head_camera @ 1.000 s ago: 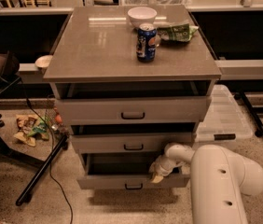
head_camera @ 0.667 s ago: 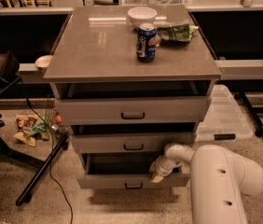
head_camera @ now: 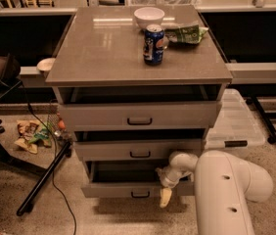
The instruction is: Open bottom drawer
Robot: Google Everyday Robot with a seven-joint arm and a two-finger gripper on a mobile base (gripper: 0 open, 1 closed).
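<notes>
Nearest, lower right: white arm (head_camera: 226,190); gripper (head_camera: 166,196) against the front of the bottom drawer (head_camera: 113,189), just right of its black handle (head_camera: 140,194); gripper open; drawer lowest of three, standing partly out; farther, blue can (head_camera: 153,44) and white bowl (head_camera: 149,17) on cabinet top (head_camera: 103,48).

matt grey bottom drawer (head_camera: 109,190); smooth pale gripper (head_camera: 166,196) at its front (glossy cabinet top (head_camera: 103,48), shiny metal can (head_camera: 153,44))

Cabinet top (head_camera: 103,53) bears bowl (head_camera: 149,17), soda can (head_camera: 153,44), green packet (head_camera: 187,33); tool (head_camera: 165,196) at bottom drawer (head_camera: 113,189).
</notes>
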